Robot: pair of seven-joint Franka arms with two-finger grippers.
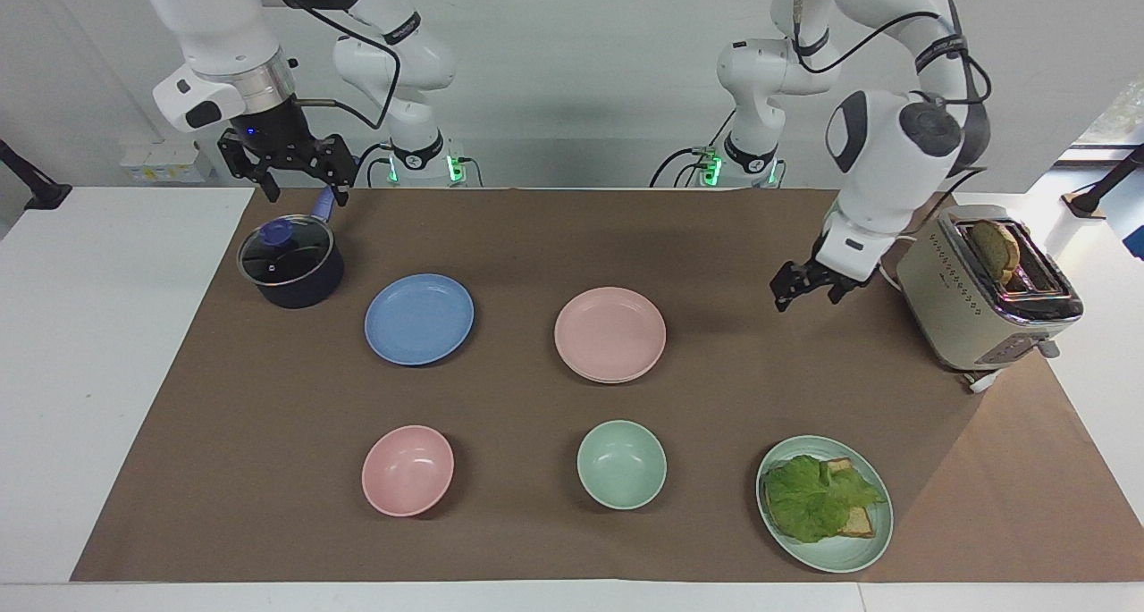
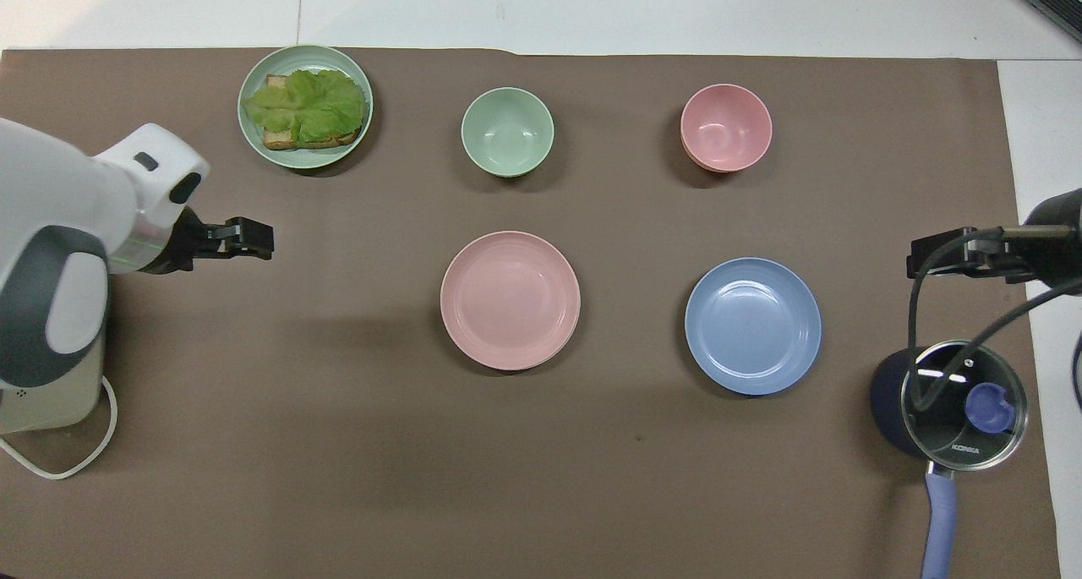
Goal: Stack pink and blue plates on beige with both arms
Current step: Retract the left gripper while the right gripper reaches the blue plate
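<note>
- Table layout: the pink plate (image 1: 610,334) sits on the beige plate (image 1: 597,376), of which only a thin pale rim shows at the edge farther from the robots. The blue plate (image 1: 419,318) lies flat on the brown mat (image 1: 536,237), well apart from the stack, toward the right arm's end.
- Risk, largest: the blue plate is not yet stacked. Judged from its shallow rim, a pinch on one edge could tilt it, so it may slip out or land off-centre on the pink plate.
- Risk, transit: the pot (image 1: 291,264) stands just beside the blue plate, nearer the robots. A low approach by the right arm could clip its lid or handle.
- Risk, stack: a sideways nudge on arrival could slide the pink plate off centre on the beige one.
- Right gripper (image 1: 298,183): fingers spread, empty, raised over the pot.
- Left gripper (image 1: 806,290): fingers spread, empty, in the air beside the toaster (image 1: 983,299).
- View difference: the facing view shows both grippers' height above the table and the beige rim. The overhead view hides the beige plate almost wholly, yet shows the pink plate (image 2: 510,300) and blue plate (image 2: 752,325) as full circles, and the gap between them.
</note>
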